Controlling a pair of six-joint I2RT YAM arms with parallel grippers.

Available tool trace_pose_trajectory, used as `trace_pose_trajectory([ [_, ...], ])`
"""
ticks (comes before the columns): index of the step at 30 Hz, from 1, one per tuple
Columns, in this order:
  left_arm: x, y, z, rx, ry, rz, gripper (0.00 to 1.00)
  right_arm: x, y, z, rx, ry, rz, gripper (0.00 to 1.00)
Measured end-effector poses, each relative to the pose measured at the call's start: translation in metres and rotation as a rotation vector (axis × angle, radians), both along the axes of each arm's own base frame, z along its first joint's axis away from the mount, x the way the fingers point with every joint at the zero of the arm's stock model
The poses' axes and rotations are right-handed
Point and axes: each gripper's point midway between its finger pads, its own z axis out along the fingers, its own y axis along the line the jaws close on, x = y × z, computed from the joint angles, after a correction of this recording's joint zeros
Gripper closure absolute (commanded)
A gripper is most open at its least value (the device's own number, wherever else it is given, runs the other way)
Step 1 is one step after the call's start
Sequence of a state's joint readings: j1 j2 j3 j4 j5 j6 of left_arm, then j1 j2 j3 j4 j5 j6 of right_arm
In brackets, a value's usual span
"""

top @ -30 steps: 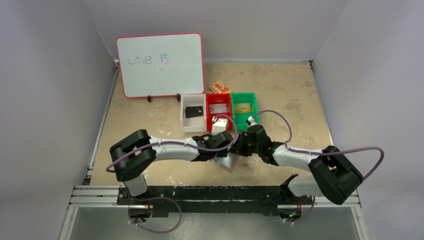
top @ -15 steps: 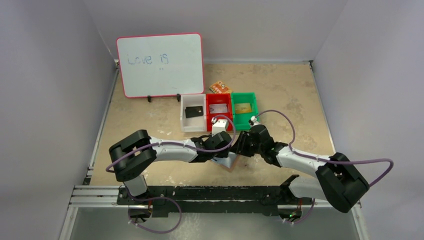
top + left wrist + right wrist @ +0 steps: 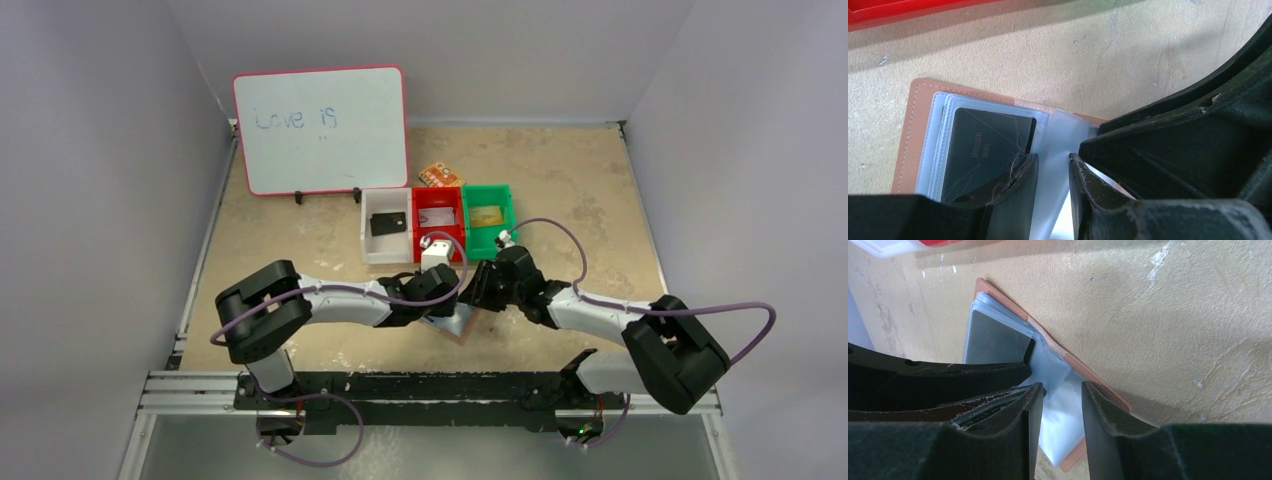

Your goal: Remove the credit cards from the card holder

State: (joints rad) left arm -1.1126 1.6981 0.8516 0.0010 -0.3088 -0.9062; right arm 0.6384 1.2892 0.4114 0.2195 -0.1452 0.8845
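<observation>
Tan leather card holder (image 3: 918, 115) lies open on beige worktop (image 3: 560, 190), front centre. Dark card (image 3: 983, 145) sits in clear sleeve. Left gripper (image 3: 1053, 160) narrowly parted over sleeves, steadying holder, I judge. Right gripper (image 3: 1062, 388) likewise narrow, straddling loose leaf, clamping nothing.

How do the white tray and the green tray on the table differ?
The white tray holds two black cards; the green tray holds a yellowish card. The white tray sits left of the red tray, the green tray right of it. Both are small open boxes, each with at least one card.
</observation>
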Motion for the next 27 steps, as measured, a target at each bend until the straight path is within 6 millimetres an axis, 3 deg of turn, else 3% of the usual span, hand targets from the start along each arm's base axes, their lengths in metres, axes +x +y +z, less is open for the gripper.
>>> trace_pose_trajectory([
  [10,-0.006,-0.005,0.001,-0.033,0.017,-0.039,0.68,0.008,0.006,0.002,0.011,-0.004,-0.012,0.61],
  [17,-0.013,-0.006,0.000,-0.054,0.034,-0.066,0.68,0.013,0.010,-0.004,-0.005,0.017,-0.017,0.89],
  [27,-0.018,0.007,0.005,-0.031,0.036,-0.056,0.62,0.009,0.006,-0.005,-0.017,0.015,-0.024,0.98],
])
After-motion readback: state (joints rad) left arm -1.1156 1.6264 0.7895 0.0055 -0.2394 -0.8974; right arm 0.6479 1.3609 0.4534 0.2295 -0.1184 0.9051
